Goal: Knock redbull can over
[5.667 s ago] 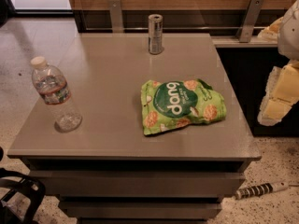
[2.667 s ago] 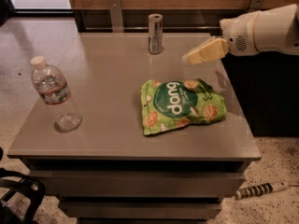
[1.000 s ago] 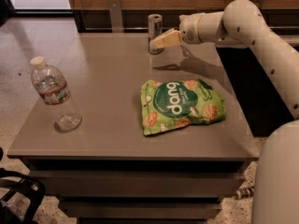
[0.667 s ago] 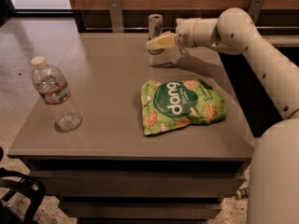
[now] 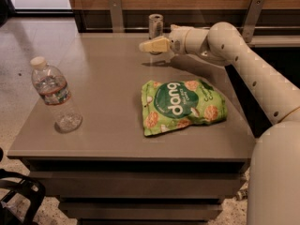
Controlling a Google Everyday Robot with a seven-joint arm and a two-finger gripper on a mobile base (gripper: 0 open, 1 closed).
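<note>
The redbull can is a slim silver-grey can standing upright at the far edge of the grey table, near the middle. My gripper reaches in from the right on a long cream arm; its cream fingertips lie right in front of the can's lower half, covering it. I cannot tell if they touch it.
A clear plastic water bottle with a white cap stands upright at the table's left front. A green "dang" snack bag lies flat right of centre. A wooden wall with metal brackets runs behind the table.
My arm swung in from the right and my gripper has moved left across the table's far edge to the front of the can. The can still stands upright.
</note>
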